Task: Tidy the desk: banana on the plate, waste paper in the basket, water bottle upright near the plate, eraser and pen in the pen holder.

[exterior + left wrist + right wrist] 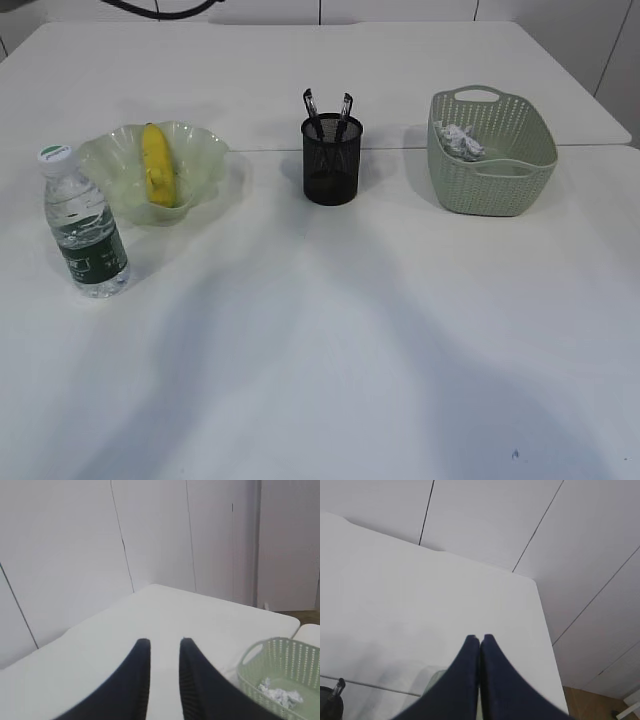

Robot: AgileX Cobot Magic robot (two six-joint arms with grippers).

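Right wrist view shows the right gripper (pixel 480 639) with its jaws clenched tip to tip on nothing, raised above the white surface (pixel 420 595); a pen end (pixel 339 685) shows at the lower left edge. In the left wrist view the left gripper (pixel 162 641) has its jaws released, a clear gap between them and nothing in it, with the green basket (pixel 255 677) at lower right and the crumpled waste paper (pixel 280 696) lying inside it.

In the exterior view only a bit of an arm with its black cable appears, at the top left edge. The banana (pixel 158 165) lies in the pale green plate (pixel 205 150) at centre left; the water bottle (pixel 84 222) stands upright just beside the plate, toward the lower left. Two pens (pixel 328 116) stand in the black mesh pen holder (pixel 332 165) at centre. The eraser cannot be made out; it may sit hidden inside the holder.

The task looks finished, or at its closing step. The next move probably calls only for both arms to keep clear and settle, unless the eraser proves missing.
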